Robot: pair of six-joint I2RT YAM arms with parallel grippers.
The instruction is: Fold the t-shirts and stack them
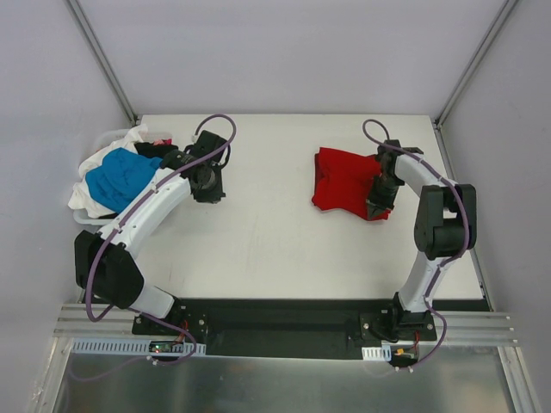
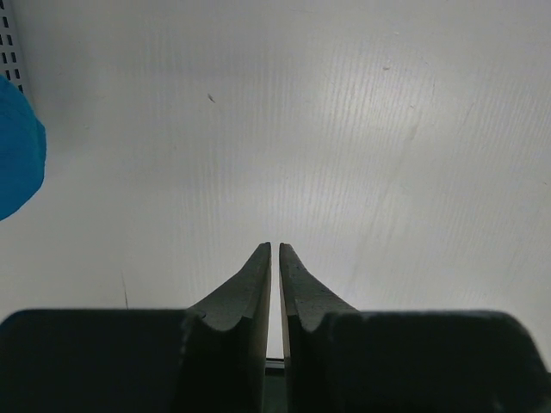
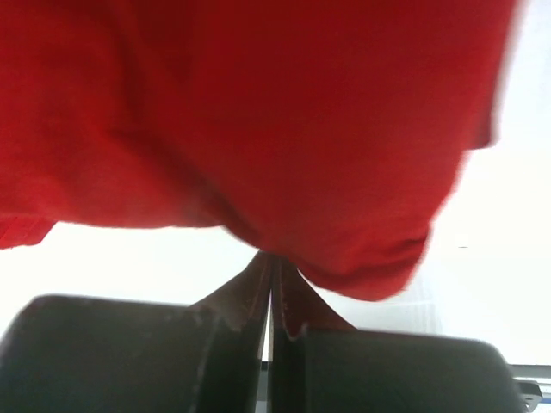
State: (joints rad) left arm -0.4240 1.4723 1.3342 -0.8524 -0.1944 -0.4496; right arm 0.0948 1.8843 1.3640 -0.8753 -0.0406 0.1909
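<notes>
A red t-shirt (image 1: 343,179) lies bunched on the right half of the white table (image 1: 275,249). My right gripper (image 1: 377,206) is shut and empty over its near right edge. In the right wrist view the red t-shirt (image 3: 258,112) fills the upper frame, its fabric lying beneath the tips of the right gripper (image 3: 271,258). At the far left sits a heap of t-shirts: a blue one (image 1: 120,176) on top, white (image 1: 86,196) beneath, black (image 1: 155,151) behind. My left gripper (image 1: 209,185) hovers just right of the heap, shut and empty. The left gripper (image 2: 275,247) has bare table below it and the blue t-shirt (image 2: 17,146) at its left.
A white perforated basket (image 2: 9,43) holds the heap at the table's far left edge. Grey walls enclose the table on three sides. The arm bases stand on a black rail (image 1: 275,314) at the near edge.
</notes>
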